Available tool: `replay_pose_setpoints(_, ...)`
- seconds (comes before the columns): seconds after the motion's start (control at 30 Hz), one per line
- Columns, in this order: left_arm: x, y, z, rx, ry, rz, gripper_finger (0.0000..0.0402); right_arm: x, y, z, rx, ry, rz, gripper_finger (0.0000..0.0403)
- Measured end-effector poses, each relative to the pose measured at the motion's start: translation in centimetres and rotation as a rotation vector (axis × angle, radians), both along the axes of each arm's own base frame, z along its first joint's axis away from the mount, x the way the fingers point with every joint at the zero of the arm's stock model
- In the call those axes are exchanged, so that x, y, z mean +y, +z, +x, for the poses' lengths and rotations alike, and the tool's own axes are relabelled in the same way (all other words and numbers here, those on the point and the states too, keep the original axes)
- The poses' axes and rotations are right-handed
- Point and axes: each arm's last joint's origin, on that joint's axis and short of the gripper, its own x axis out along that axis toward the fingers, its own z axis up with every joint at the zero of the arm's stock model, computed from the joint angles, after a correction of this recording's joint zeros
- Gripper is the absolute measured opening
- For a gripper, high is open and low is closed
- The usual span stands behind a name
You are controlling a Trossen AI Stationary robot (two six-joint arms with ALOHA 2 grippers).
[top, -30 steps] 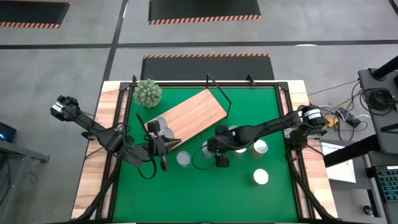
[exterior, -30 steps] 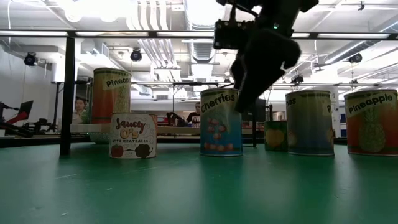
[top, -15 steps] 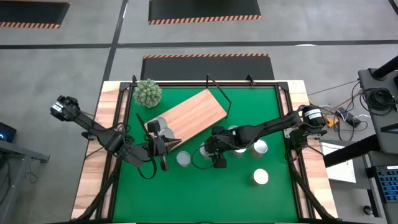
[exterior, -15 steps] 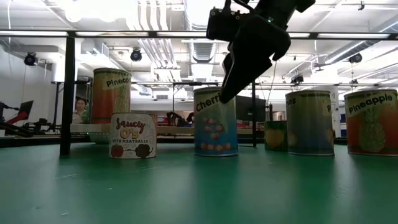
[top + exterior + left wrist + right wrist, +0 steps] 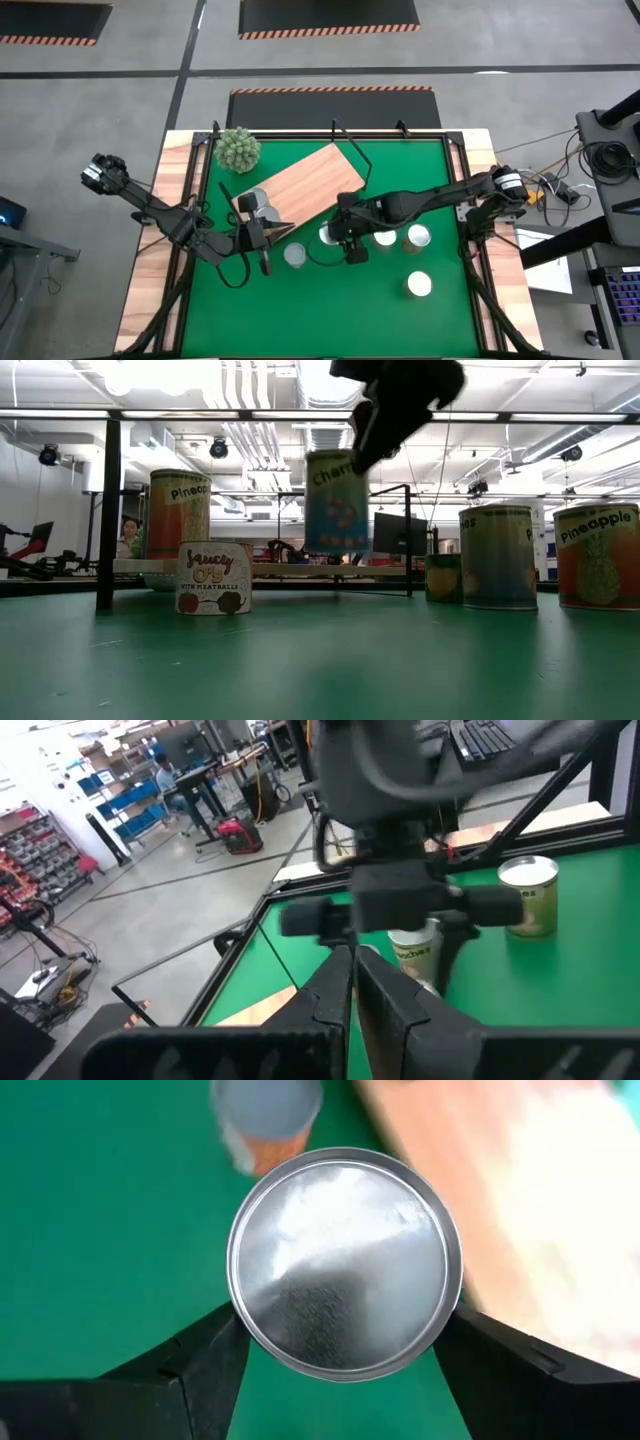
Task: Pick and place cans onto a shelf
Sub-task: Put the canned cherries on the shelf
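Note:
My right gripper [image 5: 336, 237] is shut on a blue "Cherries" can [image 5: 337, 500], whose silver top [image 5: 345, 1263] fills the right wrist view. It hangs above the green mat beside the near edge of the wooden shelf board [image 5: 312, 183]. My left gripper [image 5: 275, 235] hovers shut and empty by the board's left end, pointing at the right gripper [image 5: 400, 910]. Two cans stand on the board's left end. More cans stand on the mat: one [image 5: 292, 256] near the left gripper, two [image 5: 385, 238] [image 5: 418, 237] in front of the right arm, one [image 5: 419, 285] nearer the front. My right gripper pinches the Cherries can's round side wall just under the top rim [image 5: 240, 1315] between its two fingers [image 5: 205, 1365], one on each opposite side. The fingers slant down from the table's right. The can hangs upright and lifted clear of the mat.
A spiky green ball plant [image 5: 239, 149] sits at the far left corner. A black wire frame [image 5: 350, 150] rises at the board's far end. In the low view a short "Saucy O's" can [image 5: 213, 577] and tall Pineapple cans [image 5: 180, 512] [image 5: 597, 555] stand around.
My right gripper has gone up and a little toward the table's left with the Cherries can. The can stood on the mat a second ago and now hangs upright, clear of it.

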Motion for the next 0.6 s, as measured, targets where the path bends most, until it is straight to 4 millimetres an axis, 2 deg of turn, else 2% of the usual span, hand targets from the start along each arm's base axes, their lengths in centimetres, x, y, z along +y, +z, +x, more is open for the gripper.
replay_pose_setpoints(0.23,0.0,0.0,0.0,-0.001,0.001,0.000,0.0000,-3.9,1.1,1.2,-0.107,0.020,-0.078,0.0275)
replay_pose_setpoints(0.4,0.0,0.0,0.0,-0.001,0.001,0.000,0.0000,-6.7,1.5,1.9,-0.220,0.064,-0.002,0.0273)
replay_pose_setpoints(0.6,0.0,0.0,0.0,0.001,0.000,0.006,0.0000,-8.2,1.1,2.1,-0.275,0.080,0.033,0.0274)
